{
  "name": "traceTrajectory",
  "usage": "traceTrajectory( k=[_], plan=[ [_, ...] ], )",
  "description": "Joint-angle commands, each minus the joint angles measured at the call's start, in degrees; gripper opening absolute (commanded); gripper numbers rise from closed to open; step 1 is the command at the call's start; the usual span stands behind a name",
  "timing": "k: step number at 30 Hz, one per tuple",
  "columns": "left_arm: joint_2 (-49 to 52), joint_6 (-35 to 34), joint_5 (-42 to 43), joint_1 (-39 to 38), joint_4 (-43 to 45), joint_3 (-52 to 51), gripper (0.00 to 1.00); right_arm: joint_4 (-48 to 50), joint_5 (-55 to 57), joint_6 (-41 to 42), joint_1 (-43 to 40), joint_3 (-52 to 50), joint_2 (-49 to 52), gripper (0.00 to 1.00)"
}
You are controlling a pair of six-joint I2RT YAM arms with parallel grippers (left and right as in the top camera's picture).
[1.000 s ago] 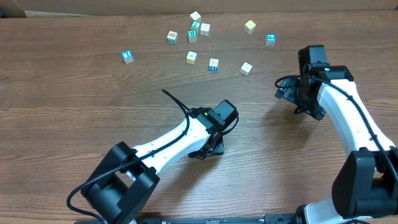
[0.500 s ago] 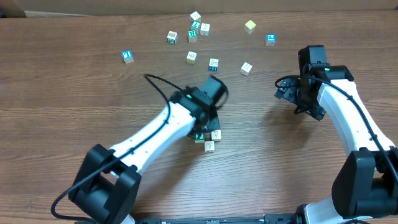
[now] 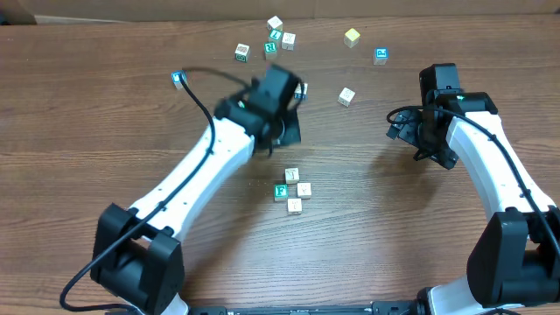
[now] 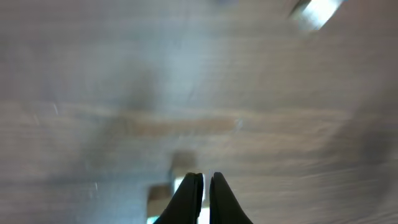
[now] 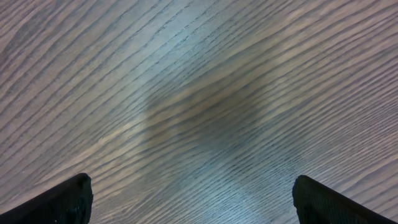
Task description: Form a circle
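Faintly, green-faced cube point(image 3: 281, 191) (letter unreadable)

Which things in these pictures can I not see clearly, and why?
- Letters on the four grouped blocks: too small, overhead view.
- Left wrist view: motion blur; the block beside the left gripper is a smear.
- One loose block: partly hidden by the left arm, overhead.
- Right wrist view: bare table only, no blocks.

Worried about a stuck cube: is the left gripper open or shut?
Shut: left gripper fingers stand almost together in the wrist view, nothing seen between them.
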Motion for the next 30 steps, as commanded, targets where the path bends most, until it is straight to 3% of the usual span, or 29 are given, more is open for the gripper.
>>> traceTrajectory(
  k=[1, 21, 30],
  plan=[
    [1.86, 3.50, -0.13, 1.16, -0.68, 4.02, 0.04, 0.15, 0.61, 0.02, -0.24, 0.66, -1.05, 1.00],
    [18.93, 3.45, 3.76, 0.70, 1.70, 4.02, 0.04, 0.15, 0.63, 0.02, -0.24, 0.66, -1.05, 1.00],
    [19.93, 3.45, 8.74, 0.68, 0.22, 4.00, 0.04, 0.15, 0.61, 0.02, -0.24, 0.66, -1.05, 1.00]
  ],
)
